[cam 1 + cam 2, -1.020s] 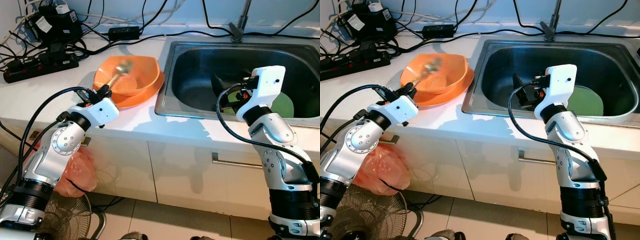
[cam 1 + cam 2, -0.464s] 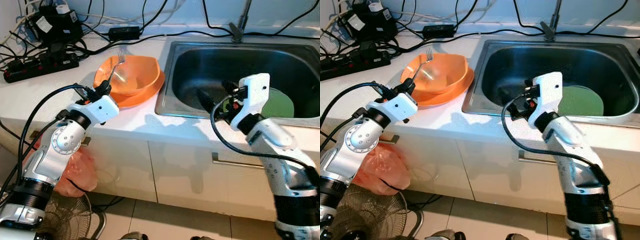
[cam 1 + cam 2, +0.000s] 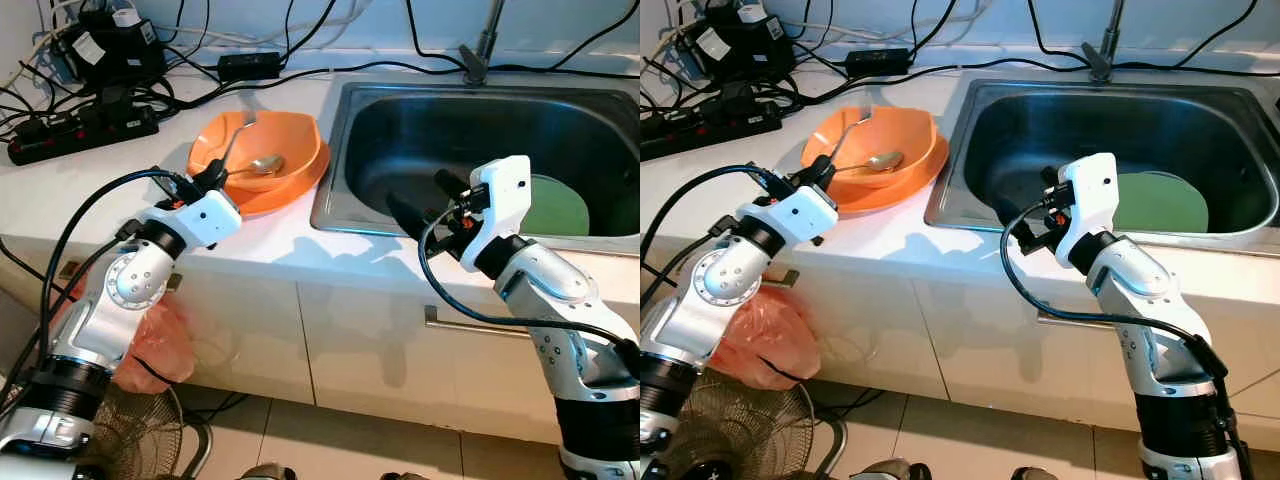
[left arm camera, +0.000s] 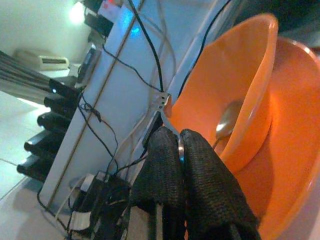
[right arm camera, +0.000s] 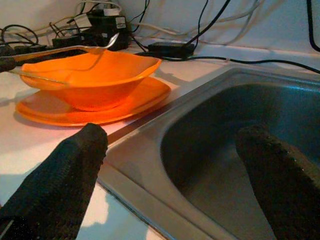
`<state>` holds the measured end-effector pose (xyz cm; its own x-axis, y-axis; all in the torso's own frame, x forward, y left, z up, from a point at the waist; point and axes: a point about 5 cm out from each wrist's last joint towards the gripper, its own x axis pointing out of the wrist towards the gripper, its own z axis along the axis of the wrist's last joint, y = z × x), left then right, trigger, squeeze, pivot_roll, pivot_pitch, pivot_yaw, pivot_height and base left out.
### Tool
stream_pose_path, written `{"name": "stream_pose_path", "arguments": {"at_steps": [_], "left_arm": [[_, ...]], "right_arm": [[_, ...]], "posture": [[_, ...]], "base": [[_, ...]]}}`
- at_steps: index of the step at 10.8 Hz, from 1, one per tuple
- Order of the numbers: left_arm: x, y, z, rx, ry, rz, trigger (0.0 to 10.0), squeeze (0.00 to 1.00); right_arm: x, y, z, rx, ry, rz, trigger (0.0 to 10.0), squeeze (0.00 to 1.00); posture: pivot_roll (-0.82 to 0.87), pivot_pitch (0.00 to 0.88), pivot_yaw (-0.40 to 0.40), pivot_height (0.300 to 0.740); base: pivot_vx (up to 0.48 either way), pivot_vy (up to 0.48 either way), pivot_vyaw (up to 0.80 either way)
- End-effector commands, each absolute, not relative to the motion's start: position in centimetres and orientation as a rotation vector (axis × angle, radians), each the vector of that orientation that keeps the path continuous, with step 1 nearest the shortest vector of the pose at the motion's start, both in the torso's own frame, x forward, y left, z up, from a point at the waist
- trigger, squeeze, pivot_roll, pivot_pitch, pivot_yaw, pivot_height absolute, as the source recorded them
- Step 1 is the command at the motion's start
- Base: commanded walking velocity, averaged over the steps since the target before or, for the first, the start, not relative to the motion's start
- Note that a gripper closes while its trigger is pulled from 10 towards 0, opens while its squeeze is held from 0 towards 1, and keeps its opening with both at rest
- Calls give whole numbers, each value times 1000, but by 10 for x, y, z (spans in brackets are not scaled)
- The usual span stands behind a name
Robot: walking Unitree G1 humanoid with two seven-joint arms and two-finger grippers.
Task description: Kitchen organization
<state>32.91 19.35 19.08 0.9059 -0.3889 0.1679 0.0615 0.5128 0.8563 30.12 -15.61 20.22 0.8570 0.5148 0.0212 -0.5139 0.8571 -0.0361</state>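
A: White table [image 3: 250, 245] and a steel sink [image 3: 345, 150] fill the head views. What do you count there?

B: One orange bowl [image 3: 290, 150] on one orange plate [image 3: 275, 200], just beside the sink's rim. One spoon [image 3: 262, 163] lies in the bowl. One fork [image 3: 238, 132] leans over the bowl's near edge, gripped by the left hand [image 3: 213, 178]. One green plate [image 3: 552, 205] sits in the sink, partly behind the right arm. One power strip [image 3: 80, 128] and a tangle of cables are at the back.

A: And the right hand [image 3: 425, 200]?

B: Two fingers spread wide over the sink's front edge, holding nothing.

A: Left wrist view?

B: Both fingers [image 4: 200, 170] pressed together, clamped on the fork's [image 4: 162, 107] handle. Most of the handle is hidden between them. The spoon's [image 4: 227, 120] bowl shows inside the orange bowl [image 4: 235, 90].

A: Right wrist view?

B: Fingers [image 5: 65, 170] far apart, one over the table [image 5: 20, 140], the other over the sink [image 5: 210, 150]. Beyond them are the bowl [image 5: 95, 80] and plate [image 5: 130, 102]; a thin utensil crosses the bowl's rim, hard to tell which.
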Motion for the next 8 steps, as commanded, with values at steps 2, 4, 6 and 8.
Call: {"name": "stream_pose_path", "arguments": {"at_steps": [2,4,6,8], "left_arm": [[327,186,222,913,-516,-229,0,0],[325,159,249,783,-654,-255,0,0],[323,131,256,661,-724,-364,0,0],[322,95,244,620,-709,-463,0,0]], "right_arm": [[296,-155,204,-46,-21,584,10000,0],[298,-158,206,-59,-20,589,10000,0],[298,-158,208,-62,-25,592,10000,0],[302,-163,215,1,-61,525,10000,0]], "posture": [[74,80,74,740],[74,81,70,740],[68,79,72,740],[55,79,73,740]], "base": [[0,0,0],[0,0,0],[0,0,0],[0,0,0]]}}
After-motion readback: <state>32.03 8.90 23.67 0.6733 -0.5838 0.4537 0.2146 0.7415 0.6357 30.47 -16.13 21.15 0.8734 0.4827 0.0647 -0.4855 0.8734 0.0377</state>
